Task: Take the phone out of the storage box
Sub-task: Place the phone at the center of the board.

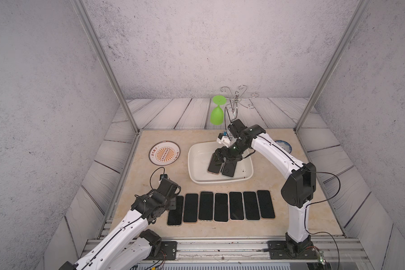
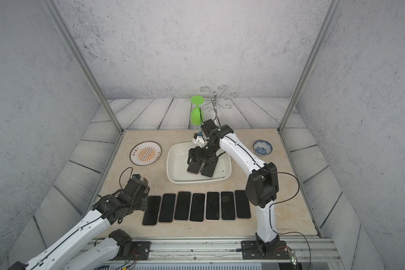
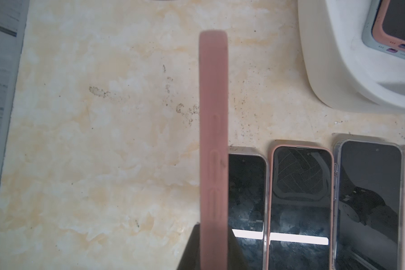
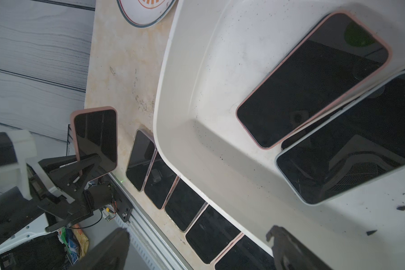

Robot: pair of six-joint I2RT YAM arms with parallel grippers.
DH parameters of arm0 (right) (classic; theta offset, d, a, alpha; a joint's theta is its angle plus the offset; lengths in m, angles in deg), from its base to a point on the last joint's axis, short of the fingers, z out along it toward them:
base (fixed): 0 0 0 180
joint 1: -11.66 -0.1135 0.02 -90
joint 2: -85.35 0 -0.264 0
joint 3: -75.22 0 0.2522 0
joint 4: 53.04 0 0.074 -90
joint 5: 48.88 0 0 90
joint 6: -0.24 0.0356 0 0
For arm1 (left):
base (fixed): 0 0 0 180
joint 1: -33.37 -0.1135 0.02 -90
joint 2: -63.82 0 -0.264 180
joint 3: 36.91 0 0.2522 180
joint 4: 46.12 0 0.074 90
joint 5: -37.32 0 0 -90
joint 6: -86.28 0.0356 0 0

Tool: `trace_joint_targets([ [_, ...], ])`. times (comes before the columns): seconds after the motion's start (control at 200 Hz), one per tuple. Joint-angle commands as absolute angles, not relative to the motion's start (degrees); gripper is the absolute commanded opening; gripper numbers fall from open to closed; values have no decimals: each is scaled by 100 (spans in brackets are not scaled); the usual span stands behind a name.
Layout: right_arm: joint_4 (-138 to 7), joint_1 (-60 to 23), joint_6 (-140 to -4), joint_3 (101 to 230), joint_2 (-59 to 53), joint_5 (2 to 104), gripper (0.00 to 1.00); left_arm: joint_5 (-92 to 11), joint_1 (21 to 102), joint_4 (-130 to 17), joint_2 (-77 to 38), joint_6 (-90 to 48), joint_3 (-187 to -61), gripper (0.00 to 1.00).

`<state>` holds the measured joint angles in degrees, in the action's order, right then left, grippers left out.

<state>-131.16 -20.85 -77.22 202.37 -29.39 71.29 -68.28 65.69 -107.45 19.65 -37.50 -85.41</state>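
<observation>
The storage box (image 1: 198,180), a shallow white tub, is sitting at the centre of the worktop (image 1: 150,182) in both top views. Three phones are lying screen-up inside it, partly overlapping: a pink-cased phone (image 4: 313,79), a pale-cased phone (image 4: 351,140) and one mostly hidden under the pink-cased one. The right jaws are hanging over them, spread wide and holding nothing. In the top views they are covering the phones' upper ends, but they are not touching a screen. At lower left, the left jaws are clamping shut on a fourth phone (image 3: 213,140), also pink-cased, and holding it on edge by the row's left end; from above it is hard to make out behind the wrist. Seven more phones (image 1: 221,207) are lying face-up in a row below the box, the leftmost partly covered by the left arm (image 1: 126,224). An orange-patterned plate (image 1: 164,153) is lying left of the box. In a top view the right arm (image 1: 276,152) is hiding most of the blue-and-white bowl (image 2: 262,147). Behind, a green goblet (image 1: 216,114) is hanging upside down from a wire rack (image 1: 239,95), whose foot is hidden.
</observation>
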Motion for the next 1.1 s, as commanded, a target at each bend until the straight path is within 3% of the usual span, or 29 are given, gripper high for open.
trace_joint_targets([
  [0.0,-13114,-2076,-7739,20201,-3088,7274,99,-7028,6596,-10579,2159,-4223,-8434,3],
  [0.611,-13136,-2071,-7798,20174,-3246,7334,99,-7444,6923,-11029,2443,-5352,-7948,7],
  [1.096,-13164,-2076,-7903,20008,-3251,7302,99,-7623,7147,-11209,2269,-5525,-8010,23],
])
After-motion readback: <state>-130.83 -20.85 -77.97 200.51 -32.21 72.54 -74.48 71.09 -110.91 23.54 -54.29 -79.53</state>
